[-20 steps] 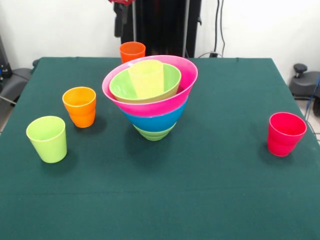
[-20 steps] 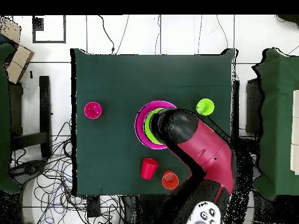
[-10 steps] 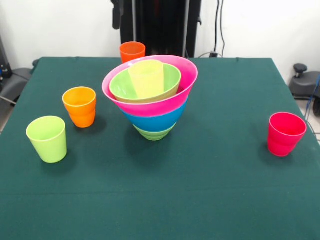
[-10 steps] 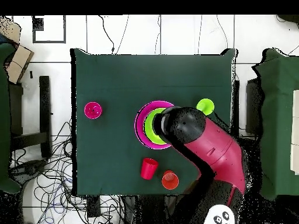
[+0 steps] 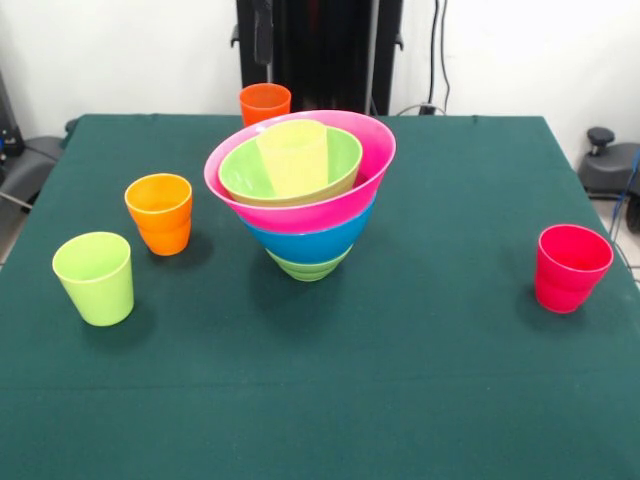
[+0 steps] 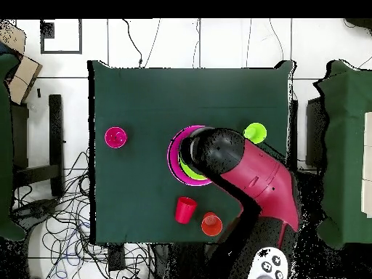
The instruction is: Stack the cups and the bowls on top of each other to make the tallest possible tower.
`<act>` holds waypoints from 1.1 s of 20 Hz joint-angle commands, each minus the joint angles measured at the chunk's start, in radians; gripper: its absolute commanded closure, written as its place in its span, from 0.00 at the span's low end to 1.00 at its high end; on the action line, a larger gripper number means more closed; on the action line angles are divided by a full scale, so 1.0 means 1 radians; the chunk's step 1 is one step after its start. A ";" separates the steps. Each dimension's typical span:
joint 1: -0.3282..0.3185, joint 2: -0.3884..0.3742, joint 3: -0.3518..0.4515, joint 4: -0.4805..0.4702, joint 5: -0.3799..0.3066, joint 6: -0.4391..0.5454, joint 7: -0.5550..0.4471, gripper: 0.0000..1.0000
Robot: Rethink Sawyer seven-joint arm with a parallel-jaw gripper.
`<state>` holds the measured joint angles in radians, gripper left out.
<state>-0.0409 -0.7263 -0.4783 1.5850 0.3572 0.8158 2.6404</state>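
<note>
Gripper: can't tell its state. Front view shows only a dark finger of it at the top edge, in front of a dark column behind the surface. In the overhead view the red and black arm (image 6: 251,178) reaches over the tower and covers whatever hangs under its black end, so the gripper itself is hidden and any contact with the stack can't be seen.

Tower (image 5: 303,190) stands upright near the middle of the green surface (image 5: 400,380). Bottom to top: light green bowl (image 5: 308,266) touching the surface, blue bowl (image 5: 310,242) nested in it, pink bowl (image 5: 325,203) in that with the widest rim, small light green bowl (image 5: 245,170) sitting inside the pink one, pale yellow cup (image 5: 293,155) upright inside the small bowl. In the overhead view only a sliver of the pink rim and green inside shows to the left of the arm.

Loose cups, all upright, open end up, none touching another:
- orange cup (image 5: 160,213), left of the tower, near it.
- lime green cup (image 5: 95,277), further left and nearer the camera, beside the orange one but apart.
- second orange cup (image 5: 264,103), behind the tower by the far edge.
- red cup (image 5: 570,267), alone, well apart on the right side.

The overhead view also shows a pinkish-red cup (image 6: 185,210) just beside an orange one near the bottom edge of the surface.
</note>
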 commanded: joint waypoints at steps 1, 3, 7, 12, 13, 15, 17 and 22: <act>-0.036 0.018 0.163 -0.052 -0.096 0.102 -0.147 0.00; -0.039 0.025 0.168 -0.073 -0.104 0.114 -0.136 0.00; -0.040 0.042 0.183 -0.096 -0.117 0.108 -0.109 0.00; -0.035 0.051 0.193 -0.104 -0.125 0.101 -0.079 0.00; -0.035 0.055 0.193 -0.113 -0.128 0.105 -0.072 0.00; -0.031 0.062 0.193 -0.132 -0.132 0.116 -0.059 0.00; -0.028 0.071 0.193 -0.147 -0.134 0.123 -0.048 0.00; -0.026 0.089 0.190 -0.175 -0.136 0.127 -0.042 0.00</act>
<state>-0.0661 -0.7044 -0.4069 1.4542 0.2963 0.8292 2.6404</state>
